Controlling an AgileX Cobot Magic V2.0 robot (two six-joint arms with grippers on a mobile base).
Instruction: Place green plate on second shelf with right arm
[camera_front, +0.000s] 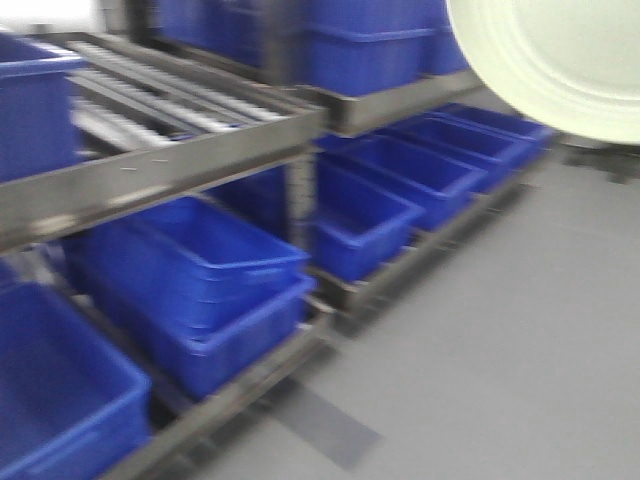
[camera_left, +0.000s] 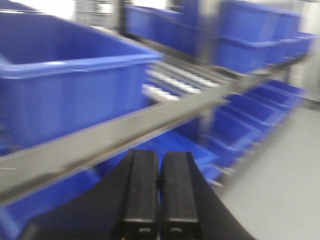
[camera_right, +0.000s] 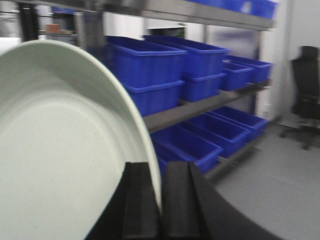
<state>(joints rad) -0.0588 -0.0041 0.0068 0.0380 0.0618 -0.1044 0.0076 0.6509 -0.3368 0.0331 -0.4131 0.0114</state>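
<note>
Plates: one, the green plate (camera_front: 560, 55), tilted up in the air at the upper right of the front view, touching no shelf. My right pincer (camera_right: 161, 200) is clamped on its rim, drawn nearly tight with the edge pinched in it. My left pincer (camera_left: 159, 195) is closed with nothing in it, near a roller shelf (camera_left: 185, 82). The racks (camera_front: 300, 190) hold many blue bins (camera_front: 360, 220) (blur defeats an exact count); two of them sit stacked, one in the other.

Metal rack (camera_front: 200, 160) w/ blue bins (camera_front: 200, 260) on tiers, over grey floor (camera_front: 500, 330)
</note>
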